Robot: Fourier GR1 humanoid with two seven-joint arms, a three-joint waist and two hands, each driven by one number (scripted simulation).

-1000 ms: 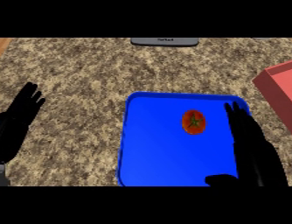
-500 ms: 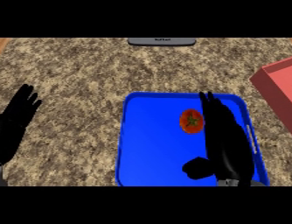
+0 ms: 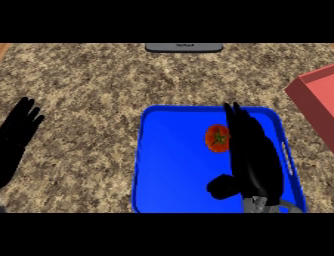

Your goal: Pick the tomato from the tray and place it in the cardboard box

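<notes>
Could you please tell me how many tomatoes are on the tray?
1. The tomato lies in the upper right part of the blue tray, beside the right hand, which covers some of the tray, so another could be hidden.

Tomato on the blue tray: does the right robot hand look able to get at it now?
Probably yes. The right robot hand lies open over the blue tray, close alongside the tomato on its right side, and nothing else stands between them.

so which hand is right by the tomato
The right hand, stretched over the blue tray beside the tomato; the left hand rests far off.
</notes>
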